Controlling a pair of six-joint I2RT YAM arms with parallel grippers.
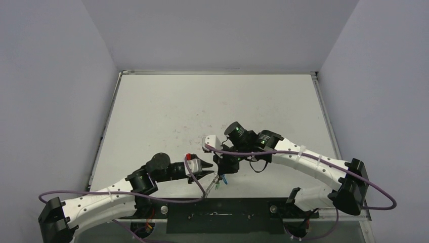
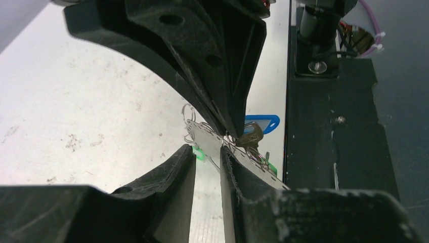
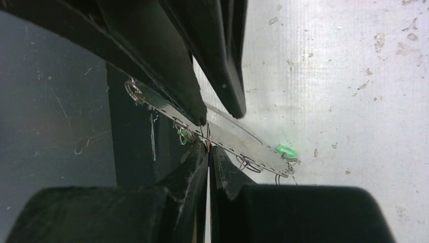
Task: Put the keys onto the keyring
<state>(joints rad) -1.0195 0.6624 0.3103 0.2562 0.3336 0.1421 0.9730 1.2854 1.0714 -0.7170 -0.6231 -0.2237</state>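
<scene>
The keyring [image 2: 206,137] is a thin silvery band with small wire loops along its rim, held off the table near the front edge. My right gripper [image 3: 209,148] is shut on its rim, between two wire loops. A blue key head [image 2: 261,123] and a brass-coloured key [image 2: 251,136] hang behind the band, with green key heads [image 2: 200,154] at either end of it. From above, the blue and green keys [image 1: 221,181] dangle under the right gripper [image 1: 221,169]. My left gripper [image 2: 207,152] stands slightly open, its tips right at the band, with the band's edge between its fingers.
The black base plate [image 1: 217,208] and the arm mounts lie just in front of the keys. The white table [image 1: 212,111] stretches away behind, walled in on three sides.
</scene>
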